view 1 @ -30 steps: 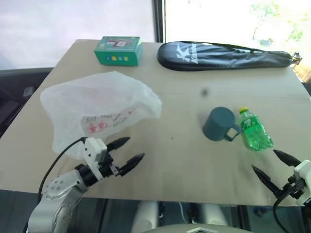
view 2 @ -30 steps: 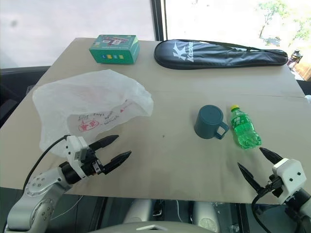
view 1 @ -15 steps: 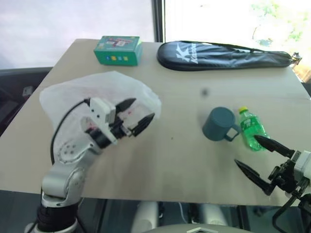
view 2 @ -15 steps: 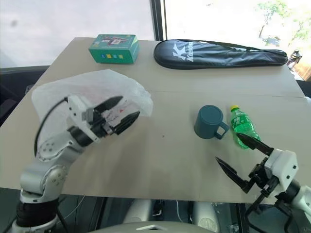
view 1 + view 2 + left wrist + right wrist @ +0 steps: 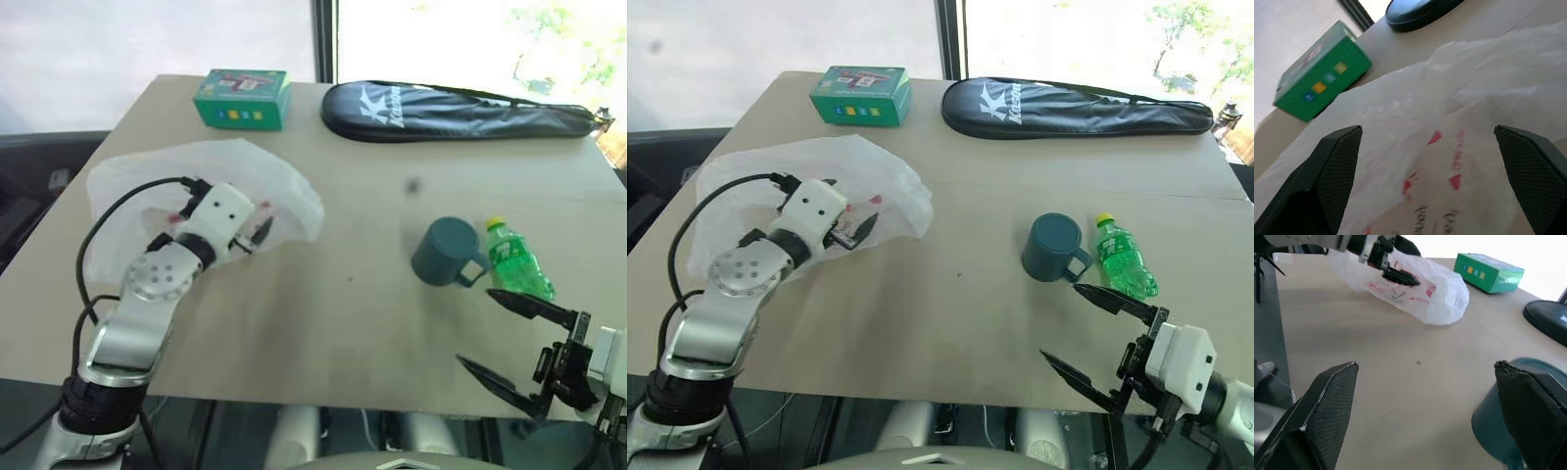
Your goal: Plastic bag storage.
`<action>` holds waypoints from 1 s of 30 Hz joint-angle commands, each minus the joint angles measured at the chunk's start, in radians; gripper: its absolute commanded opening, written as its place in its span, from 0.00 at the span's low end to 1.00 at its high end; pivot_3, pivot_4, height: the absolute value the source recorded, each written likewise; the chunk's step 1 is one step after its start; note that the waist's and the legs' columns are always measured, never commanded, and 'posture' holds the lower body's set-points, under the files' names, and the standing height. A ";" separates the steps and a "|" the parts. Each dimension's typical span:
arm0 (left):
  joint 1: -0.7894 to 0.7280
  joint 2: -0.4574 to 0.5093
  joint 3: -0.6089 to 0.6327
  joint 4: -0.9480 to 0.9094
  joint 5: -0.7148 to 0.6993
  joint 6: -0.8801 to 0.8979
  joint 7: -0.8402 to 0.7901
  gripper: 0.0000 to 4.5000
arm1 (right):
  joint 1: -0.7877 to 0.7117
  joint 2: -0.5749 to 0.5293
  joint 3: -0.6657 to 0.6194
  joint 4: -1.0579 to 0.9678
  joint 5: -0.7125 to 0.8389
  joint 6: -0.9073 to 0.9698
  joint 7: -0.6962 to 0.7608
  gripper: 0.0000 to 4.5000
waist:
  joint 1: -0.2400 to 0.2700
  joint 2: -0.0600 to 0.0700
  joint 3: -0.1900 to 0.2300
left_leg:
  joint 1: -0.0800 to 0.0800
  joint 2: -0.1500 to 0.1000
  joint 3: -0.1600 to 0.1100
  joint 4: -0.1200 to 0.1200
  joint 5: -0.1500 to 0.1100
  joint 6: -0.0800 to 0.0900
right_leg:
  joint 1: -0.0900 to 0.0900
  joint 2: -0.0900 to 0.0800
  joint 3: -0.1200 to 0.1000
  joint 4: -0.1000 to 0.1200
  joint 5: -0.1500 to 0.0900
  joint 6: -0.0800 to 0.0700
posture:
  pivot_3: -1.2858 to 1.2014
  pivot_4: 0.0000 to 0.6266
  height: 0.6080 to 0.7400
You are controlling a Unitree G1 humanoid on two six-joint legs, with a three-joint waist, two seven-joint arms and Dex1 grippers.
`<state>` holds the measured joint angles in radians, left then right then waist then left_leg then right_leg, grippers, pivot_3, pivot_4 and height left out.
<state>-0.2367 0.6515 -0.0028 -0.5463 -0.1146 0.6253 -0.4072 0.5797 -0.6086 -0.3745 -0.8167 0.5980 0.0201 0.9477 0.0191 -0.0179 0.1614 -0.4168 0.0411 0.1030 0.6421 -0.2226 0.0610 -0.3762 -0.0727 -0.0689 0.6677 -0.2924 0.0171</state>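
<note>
The left gripper point(image 5: 850, 227) has its 2 black fingers point(image 5: 1337, 161) spread wide apart, with nothing held between them. It hangs right over the bag point(image 5: 887, 186), near the bag's middle, and the fingers point toward the far right side of the table point(image 5: 960, 323). In the left wrist view the bag's white film and red marks sit between the 2 fingers. I cannot tell if the fingertips touch the bag.

The right gripper point(image 5: 1083, 328) is spread wide too and holds nothing. It sits at the near right edge of the table. One finger reaches toward the bottle point(image 5: 1125, 259) and the mug point(image 5: 1051, 249), and its tip is near the bottle, but it looks apart from it.

The bag lies on the left half of the table. It is white, thin and crinkly, with red marks on it. It is puffed up a bit and is bigger than the mug.

The dark teal mug stands on the right side, with its handle turned toward the bottle. The green bottle with a yellow cap lies on its side just beside the mug.

At the far edge there is a green box point(image 5: 860, 95) on the left and a long black cover point(image 5: 1073, 106) on the right.
</note>
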 commanded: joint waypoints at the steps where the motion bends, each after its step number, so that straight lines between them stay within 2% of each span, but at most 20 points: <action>1: -0.021 -0.099 0.059 -0.089 -0.175 -0.003 -0.054 0.99 | -0.063 0.002 0.020 -0.037 0.037 -0.005 -0.032 1.00 | -0.002 0.000 0.000 | 0.000 0.000 0.000 0.000 0.000 0.000 | 0.000 0.000 0.000 0.000 0.000 0.000 | 0.52 0.24 1.00; 2: -0.014 -0.144 0.093 -0.073 -0.216 -0.014 -0.048 0.99 | -0.090 0.004 0.031 -0.040 0.042 -0.003 -0.044 1.00 | -0.004 0.000 0.000 | 0.000 0.000 0.000 0.000 0.000 0.000 | 0.000 0.000 0.000 0.000 0.000 0.000 | 0.52 0.24 1.00; 4: 0.021 -0.132 0.107 -0.056 -0.181 -0.056 -0.051 0.99 | -0.131 0.012 0.053 -0.047 0.044 -0.001 -0.066 1.00 | -0.009 0.000 0.000 | 0.001 0.001 0.000 0.000 0.000 0.000 | 0.000 0.001 0.000 0.001 0.000 0.000 | 0.52 0.24 1.00; 8: 0.039 -0.033 0.104 -0.022 -0.073 -0.123 -0.058 0.99 | -0.180 0.010 0.094 -0.060 0.059 0.028 -0.102 1.00 | -0.004 0.000 0.000 | 0.002 0.001 0.000 0.000 0.001 -0.001 | 0.000 0.003 0.000 0.004 0.000 -0.001 | 0.52 0.24 1.00; 10: 0.018 0.043 0.091 0.035 0.005 -0.240 -0.085 0.99 | -0.192 0.011 0.110 -0.055 0.059 0.035 -0.110 1.00 | 0.000 0.000 0.000 | 0.002 0.000 0.000 0.001 0.001 -0.001 | 0.000 0.002 0.000 0.004 0.000 0.000 | 0.52 0.24 1.00; 14: -0.018 0.167 0.070 0.095 0.063 -0.274 -0.161 0.99 | -0.216 0.010 0.136 -0.044 0.064 0.047 -0.115 1.00 | 0.002 -0.001 0.001 | 0.000 -0.001 0.000 0.001 0.000 0.001 | 0.000 0.001 0.000 0.002 0.000 0.000 | 0.52 0.24 1.00; 18: 0.044 0.269 0.015 0.111 0.250 -0.273 -0.136 0.99 | -0.250 0.008 0.154 -0.033 0.069 0.061 -0.120 1.00 | -0.007 -0.001 0.001 | 0.001 -0.001 0.001 0.001 0.000 0.001 | 0.000 0.000 0.000 0.001 0.000 0.000 | 0.52 0.24 1.00; 24: 0.123 0.307 0.010 0.192 0.399 -0.299 -0.097 0.99 | -0.249 0.013 0.178 -0.041 0.059 0.069 -0.130 1.00 | -0.005 0.000 0.001 | 0.000 0.000 0.001 -0.001 0.000 0.000 | -0.002 0.001 0.000 0.002 0.000 0.000 | 0.52 0.24 1.00; 29: 0.061 0.301 -0.032 0.360 0.525 -0.327 -0.031 0.99 | -0.240 0.011 0.182 -0.045 0.042 0.073 -0.143 1.00 | -0.001 -0.001 0.001 | 0.000 0.000 0.001 -0.001 -0.002 0.004 | -0.002 0.000 0.000 0.002 0.000 0.000 | 0.52 0.24 1.00; 30: 0.042 0.291 -0.041 0.394 0.538 -0.335 -0.021 0.94 | -0.238 0.012 0.182 -0.047 0.036 0.074 -0.147 1.00 | -0.002 -0.001 0.001 | 0.000 0.000 0.001 -0.001 -0.002 0.004 | -0.002 0.000 0.000 0.002 0.000 0.000 | 0.52 0.24 1.00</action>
<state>-0.1632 0.9403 -0.0306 -0.1848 0.3795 0.3189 -0.4573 0.3390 -0.5956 -0.1917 -0.8330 0.6360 0.1031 0.8130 0.0170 -0.0190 0.1622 -0.4165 0.0409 0.1037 0.6417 -0.2249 0.0650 -0.3778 -0.0727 -0.0692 0.6695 -0.2923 0.0171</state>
